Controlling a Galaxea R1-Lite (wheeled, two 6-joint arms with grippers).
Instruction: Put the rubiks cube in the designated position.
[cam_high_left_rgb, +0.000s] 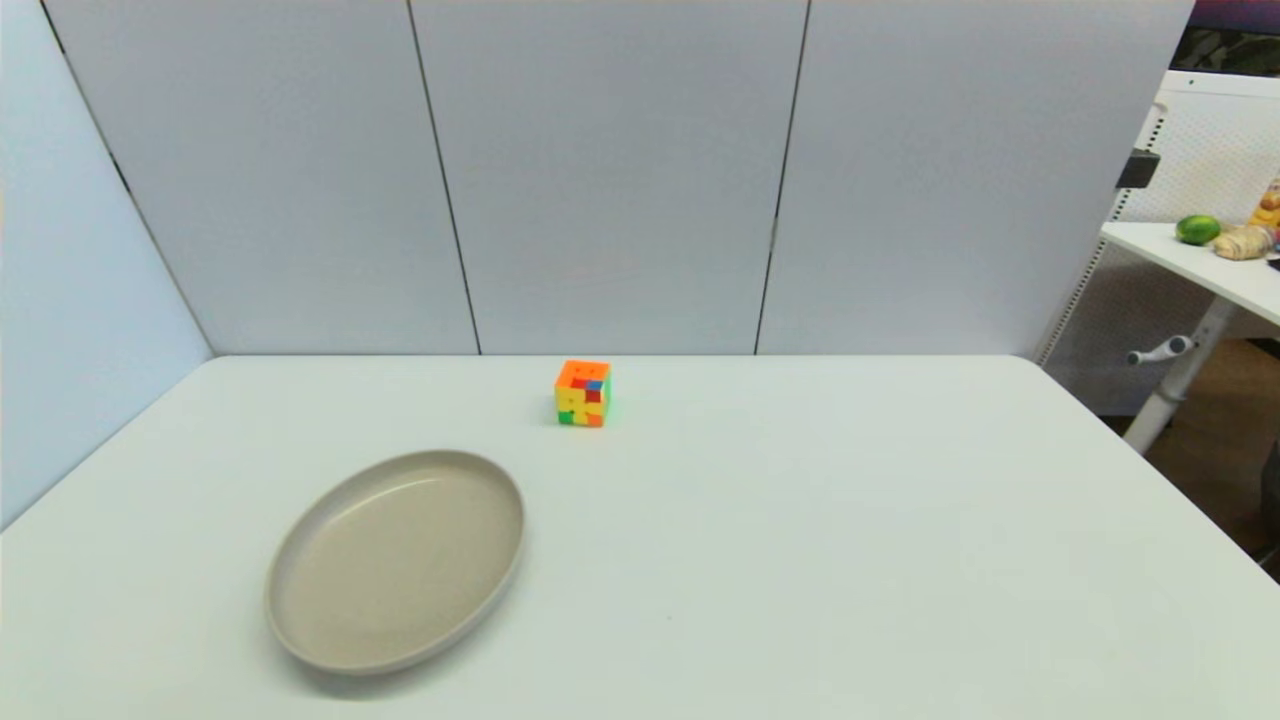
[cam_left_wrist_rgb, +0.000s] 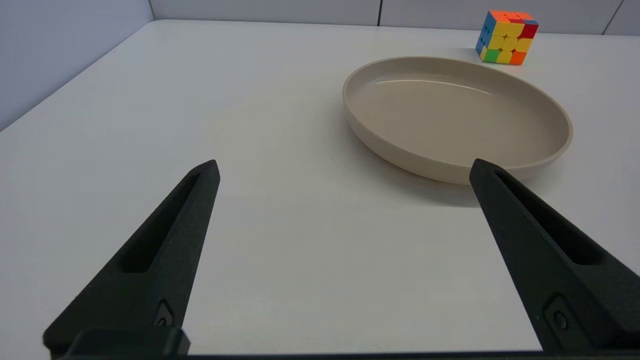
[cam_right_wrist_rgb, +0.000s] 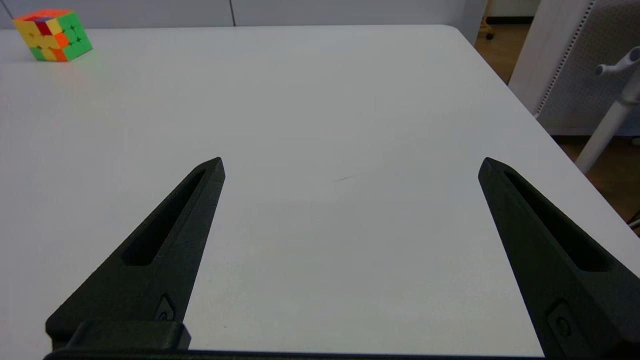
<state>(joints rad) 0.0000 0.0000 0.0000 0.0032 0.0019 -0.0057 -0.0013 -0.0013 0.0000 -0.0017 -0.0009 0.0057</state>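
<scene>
left wrist view: my left gripper, fingers spread wide apart, holding nothing, low over the white table near its front edge. right gripper, likewise spread and bare, over plain tabletop on the right side. neither arm shows in the head view.

item: beige plate, oval, shallow, raised rim, matte, nothing in it; just ahead of my left fingers.

item: rubiks cube, beyond the plate, near the back edge of the table by the grey panel wall; flat on one face, apart from the plate. small, hard, stickerless plastic, squared faces with rounded tile edges, scrambled orange, yellow, green, red, blue.

handling, as i judge it: light, rigid, somewhat slick; grip two opposite flat faces at mid-height, squarely, so layers do not twist.

designated position: no mark visible.
</scene>
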